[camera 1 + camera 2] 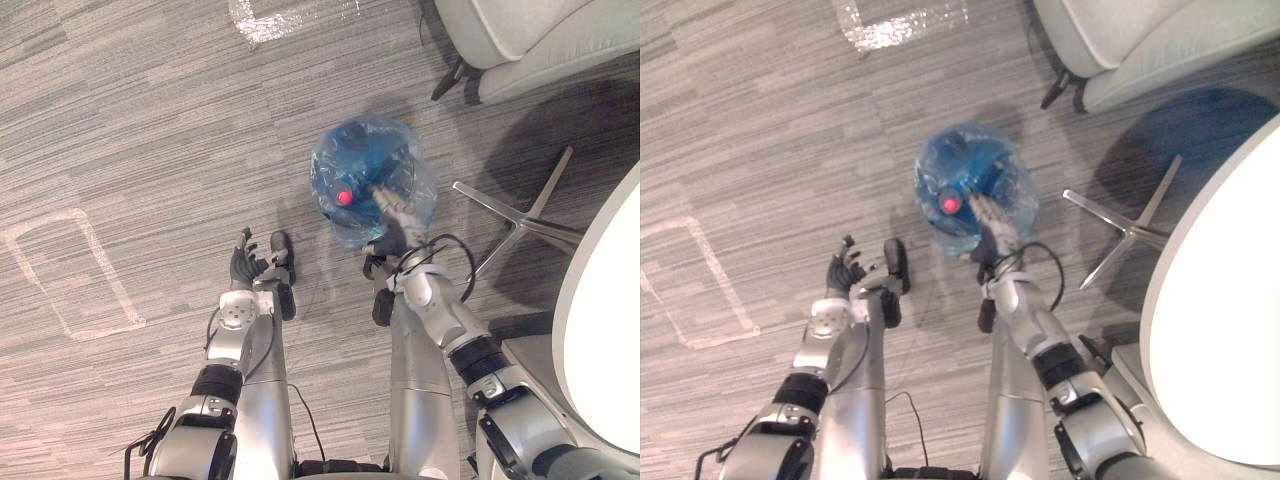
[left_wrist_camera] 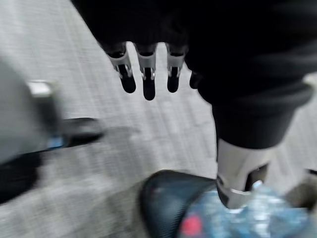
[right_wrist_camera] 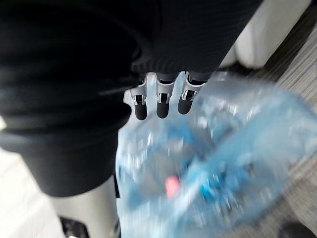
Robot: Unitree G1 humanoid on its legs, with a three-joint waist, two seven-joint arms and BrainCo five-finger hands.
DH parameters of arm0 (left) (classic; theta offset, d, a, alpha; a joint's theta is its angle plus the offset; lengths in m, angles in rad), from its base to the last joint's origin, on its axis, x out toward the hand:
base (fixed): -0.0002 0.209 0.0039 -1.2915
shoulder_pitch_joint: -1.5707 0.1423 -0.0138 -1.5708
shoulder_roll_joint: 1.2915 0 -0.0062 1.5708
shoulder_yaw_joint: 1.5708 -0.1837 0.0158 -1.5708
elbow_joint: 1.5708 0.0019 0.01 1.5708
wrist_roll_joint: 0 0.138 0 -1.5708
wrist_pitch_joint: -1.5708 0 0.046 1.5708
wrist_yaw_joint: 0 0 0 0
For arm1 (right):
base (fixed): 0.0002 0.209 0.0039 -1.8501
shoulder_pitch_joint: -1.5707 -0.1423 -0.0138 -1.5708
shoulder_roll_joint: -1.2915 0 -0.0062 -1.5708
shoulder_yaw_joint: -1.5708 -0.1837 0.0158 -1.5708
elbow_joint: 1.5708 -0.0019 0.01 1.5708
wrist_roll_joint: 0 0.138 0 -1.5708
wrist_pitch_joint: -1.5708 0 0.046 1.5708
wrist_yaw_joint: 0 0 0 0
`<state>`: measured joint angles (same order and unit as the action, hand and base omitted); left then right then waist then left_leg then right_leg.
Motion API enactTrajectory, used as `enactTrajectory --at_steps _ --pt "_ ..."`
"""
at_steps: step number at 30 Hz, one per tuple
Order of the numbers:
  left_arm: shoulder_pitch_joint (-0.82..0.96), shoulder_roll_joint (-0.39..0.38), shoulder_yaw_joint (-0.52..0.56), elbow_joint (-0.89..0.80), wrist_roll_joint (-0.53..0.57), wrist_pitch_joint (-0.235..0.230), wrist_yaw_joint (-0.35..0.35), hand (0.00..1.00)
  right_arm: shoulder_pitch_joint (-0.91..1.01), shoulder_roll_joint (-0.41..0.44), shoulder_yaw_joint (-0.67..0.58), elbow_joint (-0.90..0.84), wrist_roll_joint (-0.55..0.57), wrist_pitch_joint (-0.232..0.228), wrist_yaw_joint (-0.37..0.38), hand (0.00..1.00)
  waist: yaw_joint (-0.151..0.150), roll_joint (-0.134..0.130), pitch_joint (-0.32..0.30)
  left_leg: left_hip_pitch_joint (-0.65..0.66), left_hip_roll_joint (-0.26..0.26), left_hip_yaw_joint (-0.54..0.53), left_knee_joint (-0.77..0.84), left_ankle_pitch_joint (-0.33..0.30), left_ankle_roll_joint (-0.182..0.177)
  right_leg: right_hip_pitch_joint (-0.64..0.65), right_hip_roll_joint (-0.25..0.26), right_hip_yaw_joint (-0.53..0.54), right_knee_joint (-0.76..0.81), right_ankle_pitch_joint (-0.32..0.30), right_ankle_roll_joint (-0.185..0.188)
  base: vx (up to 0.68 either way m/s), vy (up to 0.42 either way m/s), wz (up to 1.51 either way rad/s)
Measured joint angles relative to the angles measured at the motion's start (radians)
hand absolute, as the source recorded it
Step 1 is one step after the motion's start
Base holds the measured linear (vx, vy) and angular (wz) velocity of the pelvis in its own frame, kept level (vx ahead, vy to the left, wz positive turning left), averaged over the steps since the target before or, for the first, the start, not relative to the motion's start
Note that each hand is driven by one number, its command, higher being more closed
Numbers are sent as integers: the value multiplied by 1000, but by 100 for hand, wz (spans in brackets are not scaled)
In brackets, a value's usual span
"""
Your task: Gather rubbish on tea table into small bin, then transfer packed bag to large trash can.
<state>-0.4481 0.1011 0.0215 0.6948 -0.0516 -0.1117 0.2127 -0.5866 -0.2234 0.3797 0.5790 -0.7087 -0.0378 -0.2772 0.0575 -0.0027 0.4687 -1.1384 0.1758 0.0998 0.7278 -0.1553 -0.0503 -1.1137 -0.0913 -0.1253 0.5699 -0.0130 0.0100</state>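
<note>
I am reaching for the packed blue bag on the floor with my right hand, fingers spread at its top, left hand relaxed and empty, and next I probably need to reach the large trash can.

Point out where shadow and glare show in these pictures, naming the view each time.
Left eye view: a broad dark shadow lies on the carpet between the grey seat and the white table. Right eye view: a pale shiny patch on the carpet near the top. Right wrist view: white glints on the blue bag.
</note>
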Motion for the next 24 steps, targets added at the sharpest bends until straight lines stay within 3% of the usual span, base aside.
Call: enactTrajectory --at_steps 8,9,13,17,24 --pt "-123 -1 3 92 -21 -4 2 0 -147 45 -13 228 -36 26 -14 0 -3 0 0 -37 -16 -1 -38 21 -7 -41 -14 -8 -14 12 -13 26 2 8" --pt "-143 -6 9 104 -30 -3 2 0 -167 49 -25 256 -36 39 -17 100 -3 0 0 -51 -20 -2 -43 25 -7 -56 -17 -11 -13 13 -13 40 1 11" --pt "-174 -33 43 123 -34 -10 3 0 -218 66 -59 320 -35 65 -17 100 -5 0 1 -92 -37 -13 -48 40 -5 -104 -33 -17 13 4 -13 43 -5 15" --pt "-123 -62 45 96 -48 -15 50 0 -237 64 -86 344 11 68 -47 100 0 0 1 -112 -54 -44 -48 46 -13 -119 -47 -36 43 -22 -16 30 -11 26" --pt "-105 -75 35 80 -50 -15 67 0 -226 64 -97 340 81 65 -75 100 7 0 0 -104 -61 -39 -54 43 -9 -118 -58 -33 52 -27 -15 7 -4 5"
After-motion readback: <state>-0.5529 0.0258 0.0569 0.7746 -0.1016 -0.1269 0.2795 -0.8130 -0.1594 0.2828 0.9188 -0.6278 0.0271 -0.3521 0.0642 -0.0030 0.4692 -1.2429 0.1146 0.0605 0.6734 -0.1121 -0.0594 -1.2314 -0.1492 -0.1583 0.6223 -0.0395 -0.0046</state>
